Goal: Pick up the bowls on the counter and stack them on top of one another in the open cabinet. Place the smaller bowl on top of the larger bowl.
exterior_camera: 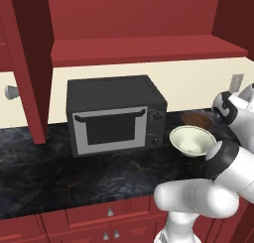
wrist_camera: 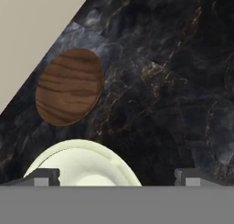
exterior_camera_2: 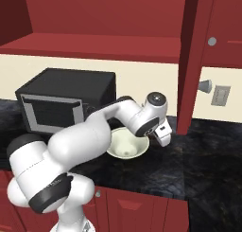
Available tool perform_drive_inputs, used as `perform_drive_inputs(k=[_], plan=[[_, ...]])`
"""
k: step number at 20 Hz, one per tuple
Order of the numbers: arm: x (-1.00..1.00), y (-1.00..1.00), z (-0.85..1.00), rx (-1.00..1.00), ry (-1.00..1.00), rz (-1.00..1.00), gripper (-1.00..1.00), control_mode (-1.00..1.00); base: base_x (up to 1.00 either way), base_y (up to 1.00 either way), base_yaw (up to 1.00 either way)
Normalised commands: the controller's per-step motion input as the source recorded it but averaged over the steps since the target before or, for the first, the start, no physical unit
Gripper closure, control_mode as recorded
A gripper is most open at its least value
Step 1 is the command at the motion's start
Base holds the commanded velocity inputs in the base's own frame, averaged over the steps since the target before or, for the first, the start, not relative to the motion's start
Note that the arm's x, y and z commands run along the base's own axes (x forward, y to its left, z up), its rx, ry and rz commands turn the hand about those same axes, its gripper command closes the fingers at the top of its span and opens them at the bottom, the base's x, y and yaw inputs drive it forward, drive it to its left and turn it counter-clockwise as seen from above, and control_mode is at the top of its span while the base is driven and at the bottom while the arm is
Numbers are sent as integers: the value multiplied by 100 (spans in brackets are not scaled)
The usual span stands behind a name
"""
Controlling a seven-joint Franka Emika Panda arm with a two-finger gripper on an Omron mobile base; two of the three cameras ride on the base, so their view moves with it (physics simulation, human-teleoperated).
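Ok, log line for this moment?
gripper: open, empty, above counter | cream bowl: on counter | brown bowl: on counter, beside it | cabinet: no bowls

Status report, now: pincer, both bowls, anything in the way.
Pincer open, empty, above the counter. Cream bowl and brown bowl on the counter, apart. Microwave left of them; nothing blocking.
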Motion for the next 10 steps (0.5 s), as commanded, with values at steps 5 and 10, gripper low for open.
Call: perform_drive_inputs(k=[5,10], plan=[[18,-8,-16,2,0,-1,-100,-100,0,0,0],[18,-7,-16,3,0,-1,-100,-100,0,0,0]])
